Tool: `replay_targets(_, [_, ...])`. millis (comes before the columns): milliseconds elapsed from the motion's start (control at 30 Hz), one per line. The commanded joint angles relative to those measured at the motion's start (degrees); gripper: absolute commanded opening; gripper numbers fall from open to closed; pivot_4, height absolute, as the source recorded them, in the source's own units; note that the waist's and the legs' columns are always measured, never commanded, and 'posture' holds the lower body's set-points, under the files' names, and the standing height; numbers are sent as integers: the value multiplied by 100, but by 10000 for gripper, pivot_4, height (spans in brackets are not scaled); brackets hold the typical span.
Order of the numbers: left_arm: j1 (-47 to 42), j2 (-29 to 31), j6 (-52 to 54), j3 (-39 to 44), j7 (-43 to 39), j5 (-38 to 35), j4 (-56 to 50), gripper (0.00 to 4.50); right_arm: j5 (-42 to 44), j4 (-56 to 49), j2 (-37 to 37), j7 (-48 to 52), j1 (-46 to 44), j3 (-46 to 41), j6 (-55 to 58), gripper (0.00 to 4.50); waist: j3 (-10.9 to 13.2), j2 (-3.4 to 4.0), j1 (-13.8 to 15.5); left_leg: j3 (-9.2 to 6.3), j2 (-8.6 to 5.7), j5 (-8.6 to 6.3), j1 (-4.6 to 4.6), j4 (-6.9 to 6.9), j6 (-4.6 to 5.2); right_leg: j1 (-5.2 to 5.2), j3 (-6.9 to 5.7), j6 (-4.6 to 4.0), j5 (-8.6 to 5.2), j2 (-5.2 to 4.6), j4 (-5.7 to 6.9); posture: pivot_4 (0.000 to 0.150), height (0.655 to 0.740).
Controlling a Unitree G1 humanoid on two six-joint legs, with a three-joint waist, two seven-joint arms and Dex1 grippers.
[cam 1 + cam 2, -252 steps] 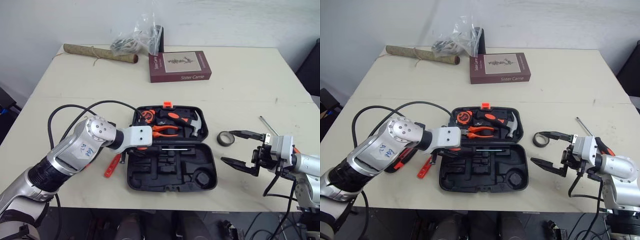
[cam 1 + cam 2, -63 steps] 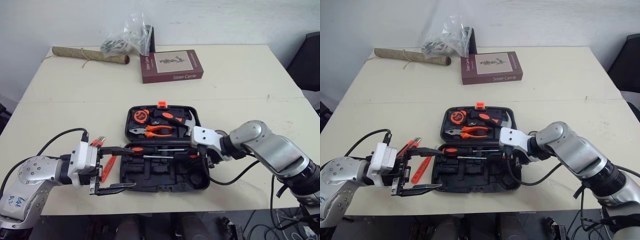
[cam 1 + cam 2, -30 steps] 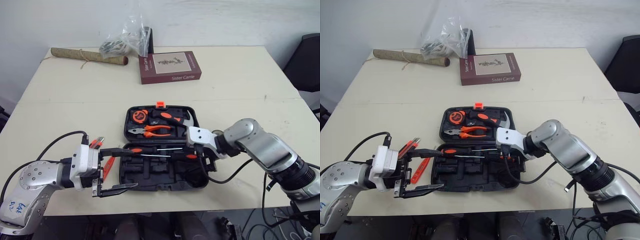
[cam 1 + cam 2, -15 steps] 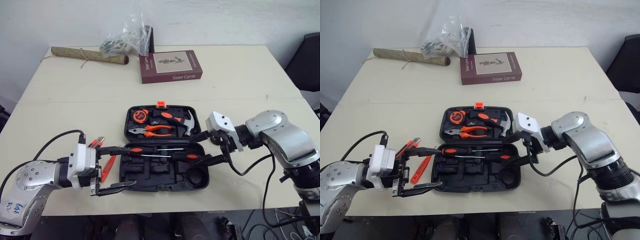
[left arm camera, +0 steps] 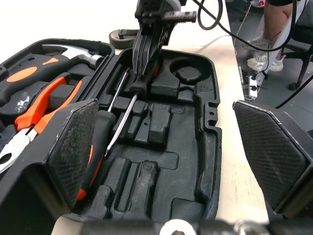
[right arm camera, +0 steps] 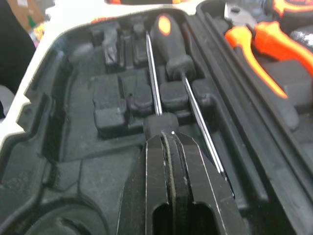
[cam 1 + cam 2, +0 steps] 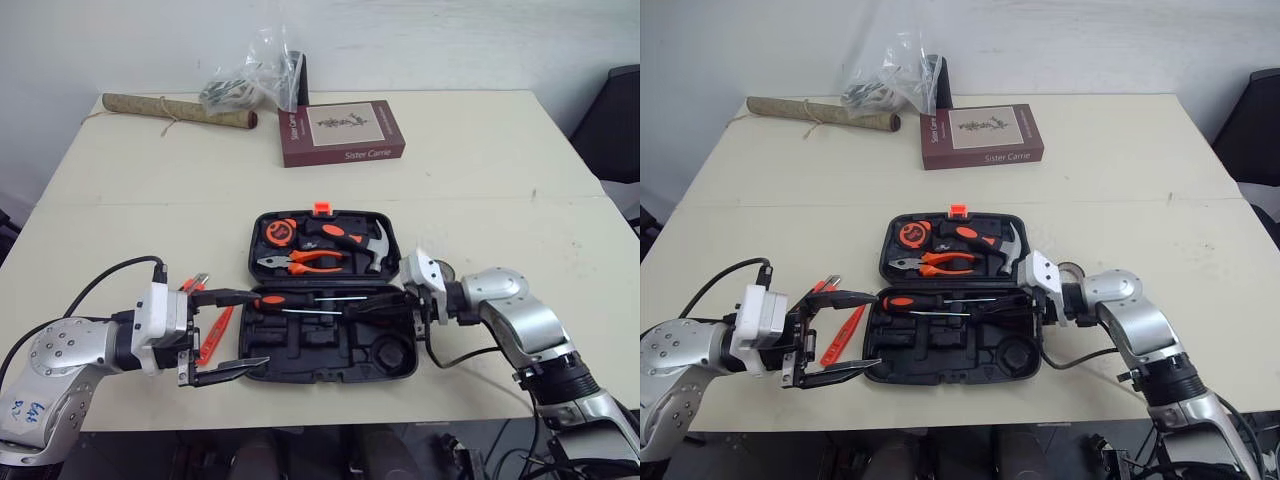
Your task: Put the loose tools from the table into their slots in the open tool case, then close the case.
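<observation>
The black tool case (image 7: 405, 345) lies open in the middle of the table. Its lid half holds a tape measure (image 7: 278, 233), orange pliers (image 7: 315, 262) and a hammer (image 7: 368, 243). Two screwdrivers lie in the base: one with an orange and black handle (image 7: 268, 299), and a second (image 6: 152, 78) whose handle end sits under my right gripper (image 6: 168, 134). That gripper is shut, with its tips down on the handle. My left gripper (image 7: 258, 328) hangs open at the case's left edge, holding nothing. A red utility knife (image 7: 212, 336) lies loose just left of the case.
A roll of tape (image 7: 1072, 271) sits on the table right of the case, behind my right wrist. At the far edge are a maroon book (image 7: 345, 131), a plastic bag (image 7: 255, 75) and a brown roll (image 7: 175, 108). A person's legs (image 5: 283, 29) are beyond the table.
My right gripper has gone from wide open to shut and dropped to the screwdriver handle in the case base. The left gripper has opened wide and moved up and away.
</observation>
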Motion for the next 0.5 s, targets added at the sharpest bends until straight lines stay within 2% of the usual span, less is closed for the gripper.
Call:
replay_targets(33, [138,74,-20,60,21,119,-201,45000,-382,250,49,-61,56,332,-42,530,-1,-1,-5,1,1,0,3,0,-1,2,1,0,0,1,1,1500,7400])
replay_targets(300, [290,106,59,181,149,187,-210,45000,-1102,127,-10,-440,131,899,353,530,-68,-65,-20,0,18,-3,43,-7,-18,35,3,-13,-3,14,3,1500,7400])
replay_targets(400, [323,128,81,201,182,202,-212,45000,-1298,22,-49,-529,103,1063,609,530,-85,-77,-42,0,24,-12,118,-24,-32,101,-1,-30,-13,15,-8,1500,7400])
replay_targets(500, [341,129,115,211,236,222,-197,45000,-1509,-9,-51,-655,2,1195,748,530,-116,-95,-84,-3,24,-17,143,-47,-39,123,-5,-39,-17,14,-14,1500,7400])
